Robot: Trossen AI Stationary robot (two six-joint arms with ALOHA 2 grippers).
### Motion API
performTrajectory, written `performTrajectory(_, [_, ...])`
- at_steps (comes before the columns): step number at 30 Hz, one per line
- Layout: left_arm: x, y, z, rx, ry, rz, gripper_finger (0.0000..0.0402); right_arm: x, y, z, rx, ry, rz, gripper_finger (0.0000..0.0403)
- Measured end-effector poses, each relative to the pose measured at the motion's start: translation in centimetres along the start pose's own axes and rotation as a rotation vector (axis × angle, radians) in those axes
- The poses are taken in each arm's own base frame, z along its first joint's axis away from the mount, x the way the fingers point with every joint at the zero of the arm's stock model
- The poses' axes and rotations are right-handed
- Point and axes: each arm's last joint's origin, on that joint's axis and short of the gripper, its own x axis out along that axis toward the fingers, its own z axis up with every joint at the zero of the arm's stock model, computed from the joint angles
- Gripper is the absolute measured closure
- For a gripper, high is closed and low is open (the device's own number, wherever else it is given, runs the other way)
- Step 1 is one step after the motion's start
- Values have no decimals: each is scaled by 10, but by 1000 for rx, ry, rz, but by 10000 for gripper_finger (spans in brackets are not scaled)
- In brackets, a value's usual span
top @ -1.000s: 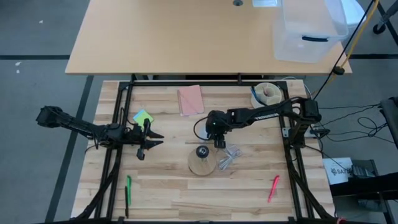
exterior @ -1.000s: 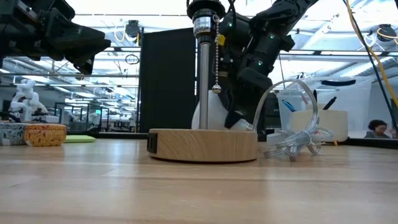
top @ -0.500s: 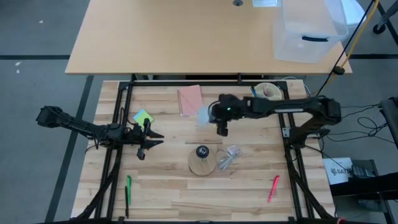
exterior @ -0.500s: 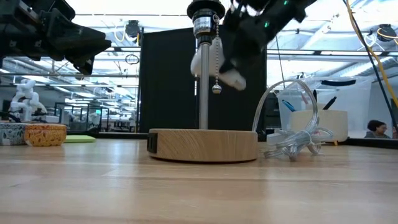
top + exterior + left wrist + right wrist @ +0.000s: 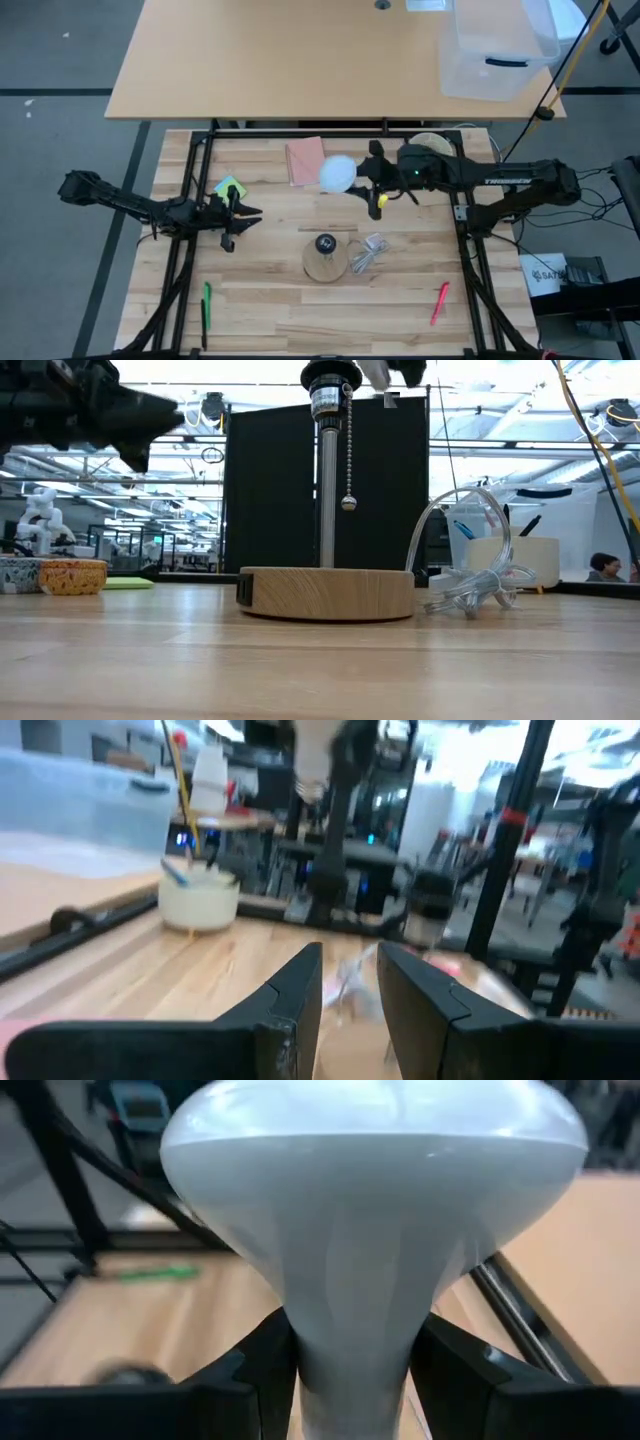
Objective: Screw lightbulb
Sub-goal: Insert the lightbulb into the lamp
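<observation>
The white lightbulb (image 5: 337, 173) is in the air over the far middle of the table, held by my right gripper (image 5: 366, 182), which is shut on it. Its dome fills the right wrist view (image 5: 370, 1190); its screw base is hidden. The lamp stands on its round wooden disc (image 5: 325, 262) near the table's middle, its black socket (image 5: 330, 398) on top of a metal post, nearer than the bulb and empty. My left gripper (image 5: 236, 219) is open and empty, left of the lamp. My right gripper pinches the bulb's narrow neck (image 5: 350, 1350) between its two fingers (image 5: 262, 1365), just behind the dome. The fingers come about level from the table's right side. The bulb is lifted clear, its dome toward the table's left.
A bundled clear cord (image 5: 368, 250) lies right of the wooden disc. A pink pad (image 5: 306, 160) and a green note (image 5: 229, 188) lie at the far left, a green pen (image 5: 206, 305) and a red pen (image 5: 439, 301) near the front, a white pen cup at the far right.
My right gripper has lifted the lightbulb off the table from just behind the lamp base, gone up and toward the far side, and turned level. The bulb is now clear of the table, above socket height, its dome toward the left.
</observation>
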Motion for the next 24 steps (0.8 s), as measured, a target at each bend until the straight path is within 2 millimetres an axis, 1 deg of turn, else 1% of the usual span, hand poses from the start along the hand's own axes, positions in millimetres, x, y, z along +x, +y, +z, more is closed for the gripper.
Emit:
performTrajectory(4, [0, -1, 9, -20, -91, -16, 298, 1, 22, 6, -32, -68, 67, 245])
performTrajectory(8, [-1, -2, 14, -30, -139, -28, 298, 6, 40, 6, -46, -86, 68, 245])
performTrajectory(14, [4, -6, 25, -4, -155, -92, 298, 25, 65, 0, -69, -121, 98, 245])
performTrajectory(19, [15, -12, 32, 3, -131, -137, 298, 40, 85, -9, -80, -141, 77, 245])
performTrajectory(24, [32, -21, 31, 65, -22, -159, 298, 44, 105, -11, -102, -191, 60, 244])
